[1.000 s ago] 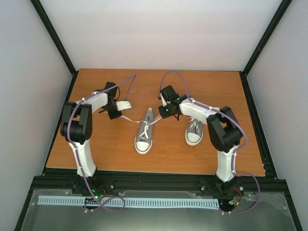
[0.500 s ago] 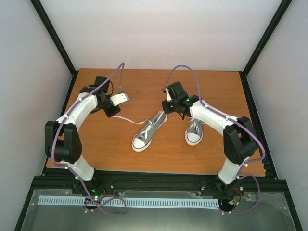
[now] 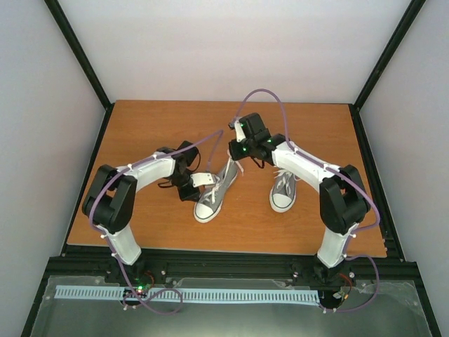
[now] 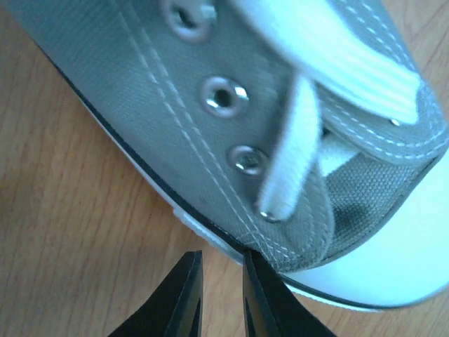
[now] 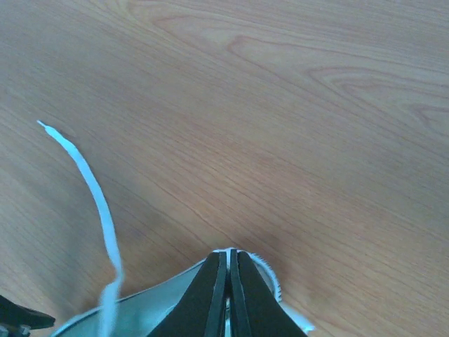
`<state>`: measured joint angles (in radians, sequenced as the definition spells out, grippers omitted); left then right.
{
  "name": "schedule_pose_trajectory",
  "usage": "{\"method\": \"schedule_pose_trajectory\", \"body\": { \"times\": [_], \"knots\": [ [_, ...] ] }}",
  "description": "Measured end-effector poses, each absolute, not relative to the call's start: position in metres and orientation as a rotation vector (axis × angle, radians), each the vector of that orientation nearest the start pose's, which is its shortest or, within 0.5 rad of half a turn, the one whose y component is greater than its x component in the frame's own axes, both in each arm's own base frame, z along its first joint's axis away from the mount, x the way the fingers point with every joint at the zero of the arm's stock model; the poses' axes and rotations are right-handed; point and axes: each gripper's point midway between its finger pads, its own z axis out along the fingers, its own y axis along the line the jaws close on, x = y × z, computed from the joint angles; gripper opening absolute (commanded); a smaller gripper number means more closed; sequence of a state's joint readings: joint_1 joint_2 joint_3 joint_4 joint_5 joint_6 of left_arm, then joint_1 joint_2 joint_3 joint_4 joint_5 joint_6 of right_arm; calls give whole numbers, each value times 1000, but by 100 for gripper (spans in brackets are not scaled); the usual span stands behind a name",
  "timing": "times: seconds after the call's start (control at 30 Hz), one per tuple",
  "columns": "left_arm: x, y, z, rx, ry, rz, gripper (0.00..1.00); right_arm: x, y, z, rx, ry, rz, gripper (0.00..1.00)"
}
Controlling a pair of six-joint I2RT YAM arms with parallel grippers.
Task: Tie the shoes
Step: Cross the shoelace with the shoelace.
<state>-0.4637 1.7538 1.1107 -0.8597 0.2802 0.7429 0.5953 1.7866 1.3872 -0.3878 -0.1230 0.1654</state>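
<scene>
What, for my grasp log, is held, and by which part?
Right gripper: jaws shut on the centre shoe's lace. Left gripper: nothing.

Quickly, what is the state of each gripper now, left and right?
Left gripper: open by a narrow gap, holding nothing.
Right gripper: shut on a thin white strip, probably the lace.

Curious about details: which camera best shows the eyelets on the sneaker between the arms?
Left wrist view: three eyelets appear large on the side of the grey sneaker. The top view shows the whole sneaker, eyelets too small. The right wrist view shows a loose lace, no eyelets.
</scene>
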Motion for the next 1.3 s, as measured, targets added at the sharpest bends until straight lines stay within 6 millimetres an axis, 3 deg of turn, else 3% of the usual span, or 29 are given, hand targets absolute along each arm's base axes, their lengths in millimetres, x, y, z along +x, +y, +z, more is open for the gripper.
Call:
{"method": "schedule_pose_trajectory", "body": {
  "times": [0.23,0.4,0.47,0.5,0.6,0.63,0.67,0.7,0.77,0.83,0.93,1.0,1.03,1.07,1.1,1.13,1.2,1.3],
  "knots": [
    [245,-204,36,1746,2419,-511,25,404,306,161,-576,2331,555,3],
    [239,-212,43,1738,2391,-575,33,399,295,152,-553,2351,509,3],
    [244,-211,51,1706,2398,-581,43,395,288,149,-543,2363,486,3],
    [249,-211,56,1683,2398,-579,53,393,285,148,-538,2367,475,3],
    [279,-205,78,1557,2399,-551,70,386,278,145,-522,2379,457,3],
    [296,-198,88,1477,2407,-530,87,383,274,142,-514,2387,451,3],
    [316,-187,102,1381,2409,-500,98,380,271,138,-507,2397,442,4],
    [334,-175,116,1297,2401,-468,100,377,267,134,-503,2409,431,6],
    [369,-145,149,1103,2380,-404,100,370,258,118,-494,2448,389,21],
    [398,-116,186,908,2344,-350,100,362,248,100,-487,2499,336,44],
    [445,-57,255,483,2282,-224,100,352,233,81,-472,2559,249,65],
    [464,-22,295,250,2225,-166,95,349,223,75,-476,2574,179,77],
    [472,-7,315,150,2184,-155,90,350,218,75,-477,2569,143,92],
    [478,9,333,47,2141,-150,89,351,213,78,-471,2555,112,99],
    [481,20,344,-28,2108,-151,88,354,207,86,-457,2524,75,100],
    [481,30,348,-93,2089,-149,89,358,201,100,-436,2474,44,100],
    [476,42,338,-200,2093,-154,94,367,190,133,-361,2360,13,100],
    [459,39,285,-313,2216,-181,99,380,174,197,-230,2172,84,100]
  ]
}}
